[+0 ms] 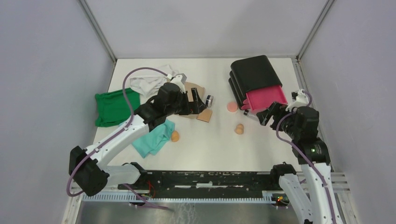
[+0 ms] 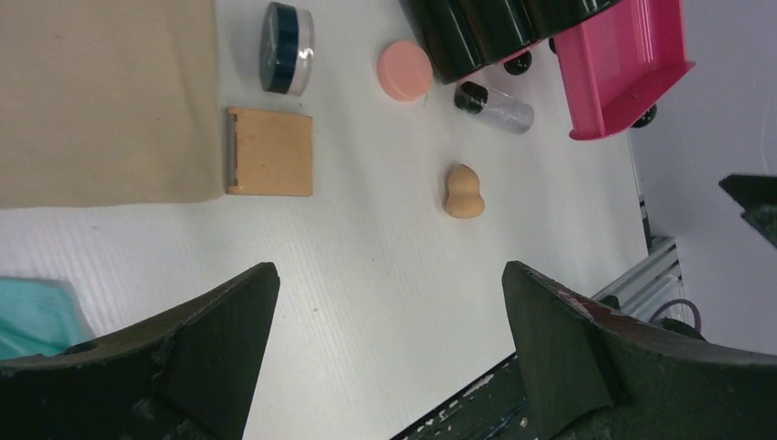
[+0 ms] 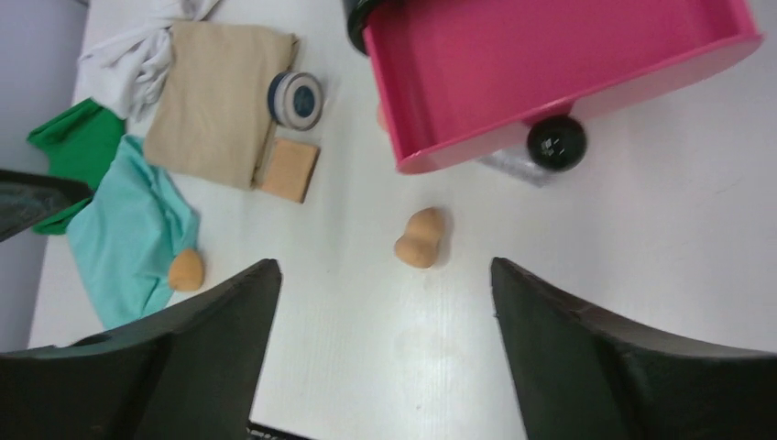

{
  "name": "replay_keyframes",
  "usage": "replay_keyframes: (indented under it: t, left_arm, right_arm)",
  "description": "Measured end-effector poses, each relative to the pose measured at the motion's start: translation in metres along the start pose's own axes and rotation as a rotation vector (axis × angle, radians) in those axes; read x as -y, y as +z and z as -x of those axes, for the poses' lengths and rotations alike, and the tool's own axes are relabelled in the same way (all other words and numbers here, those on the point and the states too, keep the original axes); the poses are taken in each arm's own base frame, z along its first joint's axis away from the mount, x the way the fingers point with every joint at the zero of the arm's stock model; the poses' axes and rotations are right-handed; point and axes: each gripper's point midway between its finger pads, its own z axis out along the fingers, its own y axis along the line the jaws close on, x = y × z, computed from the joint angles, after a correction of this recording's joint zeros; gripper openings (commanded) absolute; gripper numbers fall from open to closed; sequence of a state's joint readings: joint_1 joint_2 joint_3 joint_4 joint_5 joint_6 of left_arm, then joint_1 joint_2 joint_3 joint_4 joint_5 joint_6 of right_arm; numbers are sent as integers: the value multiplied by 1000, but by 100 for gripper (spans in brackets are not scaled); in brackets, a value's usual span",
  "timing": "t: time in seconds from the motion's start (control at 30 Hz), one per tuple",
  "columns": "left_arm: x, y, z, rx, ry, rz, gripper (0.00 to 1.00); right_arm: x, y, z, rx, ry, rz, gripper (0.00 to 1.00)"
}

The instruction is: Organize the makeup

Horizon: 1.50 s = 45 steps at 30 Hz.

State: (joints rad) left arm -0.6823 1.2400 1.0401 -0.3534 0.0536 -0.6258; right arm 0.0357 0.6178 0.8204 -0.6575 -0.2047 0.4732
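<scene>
The left gripper (image 2: 389,275) is hovering with its fingers spread wide and nothing between them, above the tan cloth (image 1: 194,88) in the far left half of the desk (image 1: 210,149). Just beyond its fingertips the small dark round jar (image 2: 286,49) is lying on its side at the cloth's edge. The tan square pad (image 2: 270,151) is lying flat beside the jar, touching the cloth.

The right gripper (image 3: 385,268) is also gaping apart and empty, near the right edge, facing the pink drawer (image 3: 550,64) that is sticking out of the black box (image 1: 254,74) in the far right corner. The clear black-capped vial (image 2: 495,107) is lying partly under that drawer. The salmon-pink round puff (image 1: 231,107) is sitting just left of the drawer. The tan gourd-shaped sponge (image 3: 421,238) is lying alone near the desk's middle.

A second tan sponge (image 3: 186,269) is resting against the teal cloth (image 1: 154,140) toward the near left. The green cloth (image 1: 114,107) is lying by the left edge and the white cloth (image 1: 147,84) behind it.
</scene>
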Motion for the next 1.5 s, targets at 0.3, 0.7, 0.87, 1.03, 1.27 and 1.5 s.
replay_keyframes:
  t: [0.3,0.7,0.87,1.03,1.27,1.5]
  left_arm:
    - [-26,-7,-2,11,2,134,99]
    - [-37,-3,-17,-11,-17,162,99]
    - [-42,-3,-25,-11,-20,163,99]
    - [-45,-2,-29,-9,-32,163,99]
    - [-52,1,-40,-27,-31,174,99]
    - [-51,2,-41,-13,-32,155,99]
  right_arm:
    - [1,3,-73,-146,35,27,100]
    - [-4,50,-164,-368,-166,-191,99]
    - [-1,74,-158,-248,-65,-250,95]
    - [6,95,-168,-198,-30,-279,90]
    - [-1,118,-170,-114,-10,-246,84]
    - [16,125,-177,-72,-19,-304,76]
